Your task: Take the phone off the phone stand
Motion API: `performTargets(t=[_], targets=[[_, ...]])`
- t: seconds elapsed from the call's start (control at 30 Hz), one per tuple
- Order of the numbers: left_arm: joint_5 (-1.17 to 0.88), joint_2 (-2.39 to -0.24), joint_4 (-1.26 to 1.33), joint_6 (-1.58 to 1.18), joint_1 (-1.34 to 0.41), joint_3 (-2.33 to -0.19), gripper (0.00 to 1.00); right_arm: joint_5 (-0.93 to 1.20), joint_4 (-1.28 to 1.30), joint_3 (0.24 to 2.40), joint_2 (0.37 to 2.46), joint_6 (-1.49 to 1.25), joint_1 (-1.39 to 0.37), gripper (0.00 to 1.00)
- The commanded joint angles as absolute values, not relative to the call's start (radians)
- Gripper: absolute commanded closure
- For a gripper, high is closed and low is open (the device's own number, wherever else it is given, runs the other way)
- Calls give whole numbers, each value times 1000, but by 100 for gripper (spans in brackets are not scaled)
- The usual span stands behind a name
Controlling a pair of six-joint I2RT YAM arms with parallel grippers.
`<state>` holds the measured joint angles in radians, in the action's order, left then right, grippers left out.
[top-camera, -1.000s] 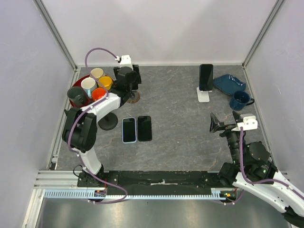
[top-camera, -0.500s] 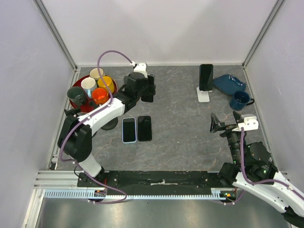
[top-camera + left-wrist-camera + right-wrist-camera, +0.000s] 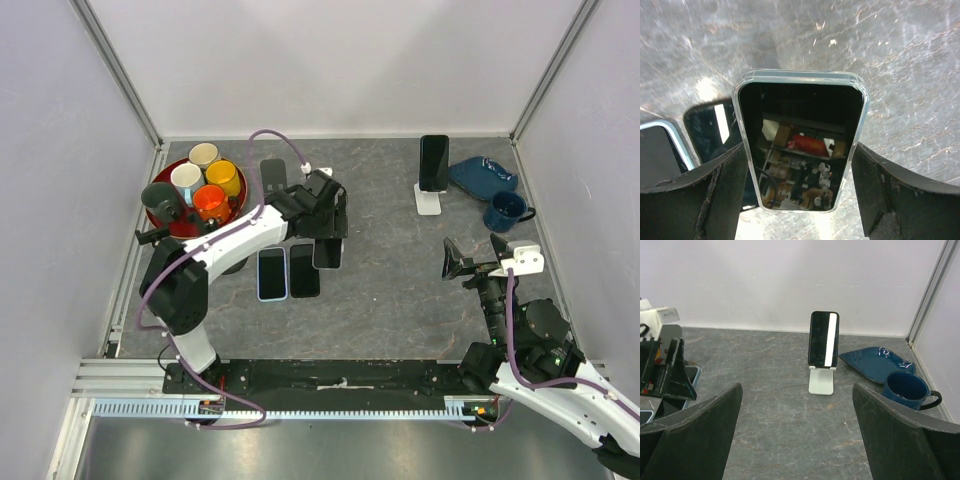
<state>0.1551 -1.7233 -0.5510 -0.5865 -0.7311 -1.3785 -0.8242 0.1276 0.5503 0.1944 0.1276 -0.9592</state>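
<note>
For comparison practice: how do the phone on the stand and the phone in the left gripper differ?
The stand phone stands upright on its stand; the gripped phone lies flat in the left gripper. The gripped phone shows a clear case; the stand phone shows none. Both screens are dark.

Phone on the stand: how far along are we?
Done: two phones lie flat on the table. In hand: the left gripper holds a third phone beside them, not yet released. Left: one phone stands on the white stand; the right gripper is open, well short of it.
</note>
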Motion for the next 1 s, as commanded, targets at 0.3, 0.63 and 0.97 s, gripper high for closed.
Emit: performTargets(t=[0.3,0.63,0.97], targets=[[256,-1894,-709,-851,-841,-1514,98,-821,98,545,172,132,-962,2],[253,-2019,-741,-903,-842,-1574,98,-822,101,542,167,133,-959,2],[264,-2040,-749,-905,-842,-1565,92,-824,101,541,164,133,-960,2]])
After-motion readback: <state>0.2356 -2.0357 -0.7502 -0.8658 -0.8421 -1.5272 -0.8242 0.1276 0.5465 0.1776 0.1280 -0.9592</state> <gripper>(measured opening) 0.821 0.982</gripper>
